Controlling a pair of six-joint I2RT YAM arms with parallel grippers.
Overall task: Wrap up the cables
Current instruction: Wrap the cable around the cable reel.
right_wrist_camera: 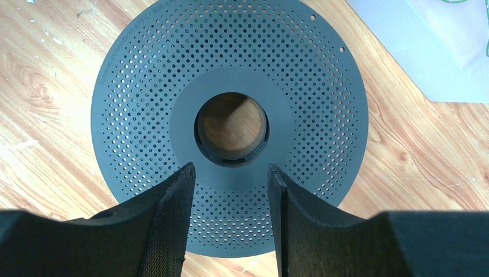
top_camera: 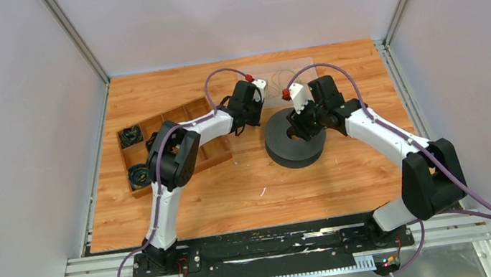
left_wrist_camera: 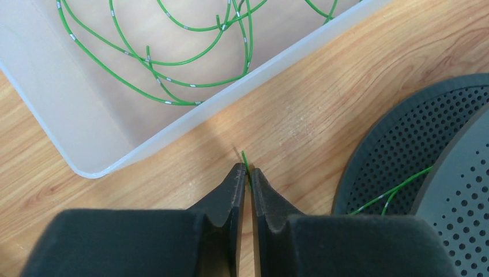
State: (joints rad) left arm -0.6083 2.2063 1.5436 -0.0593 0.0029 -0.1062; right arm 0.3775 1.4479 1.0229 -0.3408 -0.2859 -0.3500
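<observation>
Top view: black perforated spool [top_camera: 295, 147] sits mid-table [top_camera: 235, 190]. Clear tray [top_camera: 323, 64] is just behind the spool, with the thin green cables [top_camera: 282, 77] looped loosely inside. Left gripper [top_camera: 260, 94] is behind-left of the spool, at the tray's near edge. Right gripper [top_camera: 296, 125] hangs over the spool's top. Wooden divided box [top_camera: 161, 118] is well left of the spool, with black cord bundles [top_camera: 130, 134] in two compartments. Claw states are not readable from here.

Left wrist: left gripper [left_wrist_camera: 248, 173] has its jaws almost together, pinched on the free end of one of the cables [left_wrist_camera: 245, 160]; the tip pokes out past the fingertips, low over the wood. Spool rim [left_wrist_camera: 403, 144] is just right of it, and a green strand runs in between the spool's flanges. Tray [left_wrist_camera: 86, 133] is up-left of the spool, with the rest of the cables in loops in it.

Right wrist: right gripper [right_wrist_camera: 230, 168] has its jaws apart and nothing between them, above the spool's top flange [right_wrist_camera: 230, 57] on the near side of the centre hole. Cannot tell whether the fingers touch the flange. Tray corner [right_wrist_camera: 427, 52] is up-right of the spool.
</observation>
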